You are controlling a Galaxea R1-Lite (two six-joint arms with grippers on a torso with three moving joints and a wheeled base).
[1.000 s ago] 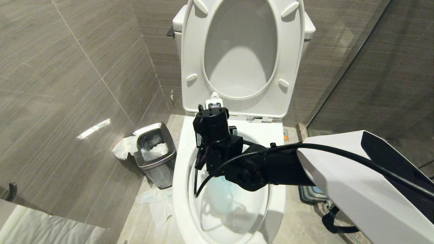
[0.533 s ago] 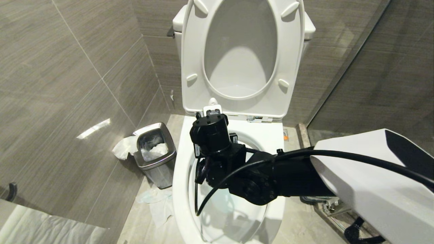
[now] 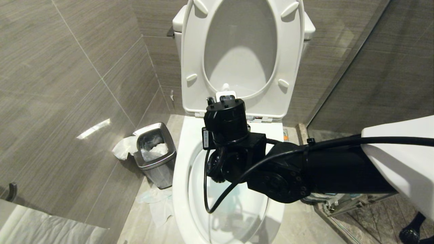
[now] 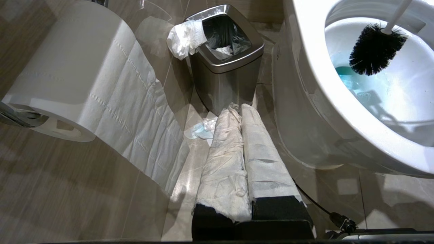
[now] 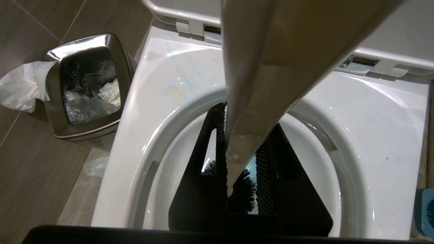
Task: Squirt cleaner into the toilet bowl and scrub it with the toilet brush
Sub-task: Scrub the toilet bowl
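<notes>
1. The toilet brush (image 4: 376,47) hangs inside the toilet bowl (image 4: 305,84), with its black bristle head just above the blue water (image 4: 346,76).
2. Its long white handle (image 5: 251,84) goes up out of the bowl, tilted.
3. The right gripper (image 5: 242,159) is over the bowl, and its two black fingers (image 5: 212,162) are squeezed onto the handle.
4. The white seat and lid (image 3: 237,51) stand up behind the bowl.
5. The left gripper (image 4: 240,142) is in front of the bowl and to its left, up off the floor. Its fingers are wrapped in white paper and pressed together, holding nothing.
6. A steel bin (image 3: 154,152) stands on the floor just beside the bowl, with a white bag (image 3: 123,147) hanging over its edge.
7. A toilet paper roll (image 4: 67,67) hangs on the wall near the left gripper.
</notes>
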